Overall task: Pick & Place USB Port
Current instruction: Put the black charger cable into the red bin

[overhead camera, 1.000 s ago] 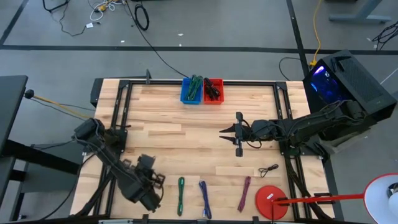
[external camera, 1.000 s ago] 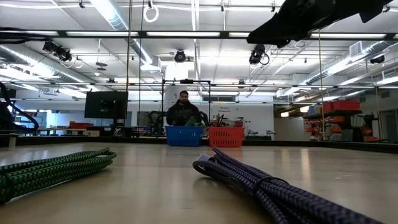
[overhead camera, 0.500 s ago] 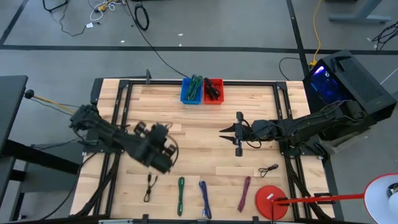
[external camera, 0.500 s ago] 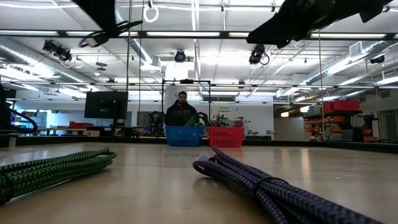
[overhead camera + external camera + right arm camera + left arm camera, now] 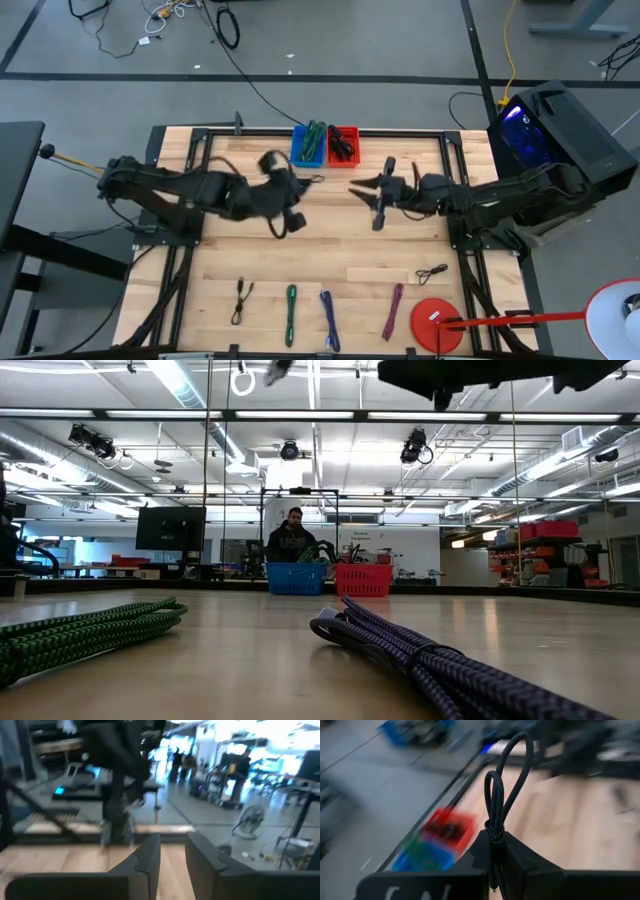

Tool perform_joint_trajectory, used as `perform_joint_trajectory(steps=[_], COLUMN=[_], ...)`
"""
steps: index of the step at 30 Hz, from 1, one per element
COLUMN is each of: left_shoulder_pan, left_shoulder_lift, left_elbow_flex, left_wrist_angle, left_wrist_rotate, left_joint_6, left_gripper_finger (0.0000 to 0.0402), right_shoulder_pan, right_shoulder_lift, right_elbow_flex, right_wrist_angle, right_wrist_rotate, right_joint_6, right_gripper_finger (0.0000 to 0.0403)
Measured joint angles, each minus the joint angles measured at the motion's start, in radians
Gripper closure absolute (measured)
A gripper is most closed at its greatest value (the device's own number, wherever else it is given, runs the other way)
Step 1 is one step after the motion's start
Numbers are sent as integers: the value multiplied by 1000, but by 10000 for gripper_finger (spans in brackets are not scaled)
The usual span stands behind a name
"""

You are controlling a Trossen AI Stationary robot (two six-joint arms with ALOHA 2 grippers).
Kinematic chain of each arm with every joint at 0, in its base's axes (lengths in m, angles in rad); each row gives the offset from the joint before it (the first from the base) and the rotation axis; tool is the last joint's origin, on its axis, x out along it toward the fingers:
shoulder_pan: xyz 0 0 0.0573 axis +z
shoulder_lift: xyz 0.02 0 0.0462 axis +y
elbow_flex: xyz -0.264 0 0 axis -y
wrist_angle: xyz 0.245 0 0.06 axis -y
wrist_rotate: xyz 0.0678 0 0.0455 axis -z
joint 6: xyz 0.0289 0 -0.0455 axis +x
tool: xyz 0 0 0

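Bins [image 5: 432, 840] blurred; left claw [image 5: 495, 852] pinching black cable [image 5: 502, 785].

A pale wooden worktop [image 5: 250, 660] stretches away into a bright hall. At about 8 o'clock lies a bundled green cable [image 5: 85, 632], and from the centre toward 5 o'clock runs a coiled purple cable [image 5: 420, 660]. Far back near the middle stand a blue bin [image 5: 296, 578] and a red bin [image 5: 362, 579], just beside each other, with a person [image 5: 292, 538] behind the blue one. A dark arm [image 5: 490, 374] crosses the upper edge at 1 o'clock. A black monitor [image 5: 171, 528] stands at 10 o'clock
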Motion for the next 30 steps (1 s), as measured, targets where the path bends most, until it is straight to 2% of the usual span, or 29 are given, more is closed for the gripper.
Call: perform_joint_trajectory(steps=[5,8,11,17,21,30], left_shoulder_pan=[65,96,123,164,178,176], left_shoulder_lift=[11,24,44,112,141,150], left_elbow_flex=[1,0,0,0,0,-1], left_wrist_angle=[217,256,282,337,380,424], left_wrist_rotate=[239,291,346,369,411,414], left_joint_6=[215,250,266,287,287,295], left_gripper_finger=[377,377,377,377,377,377], right_shoulder_pan=[-56,-73,-78,-79,-79,-79], right_shoulder_lift=[0,0,0,0,0,-1], right_elbow_flex=[0,0,0,0,0,2], right_wrist_angle=[76,101,140,218,219,214], right_wrist_rotate=[-47,-133,-166,-228,-223,-207], right_joint_6=[2,23,25,23,23,20], right_gripper_finger=[311,311,311,311,311,311])
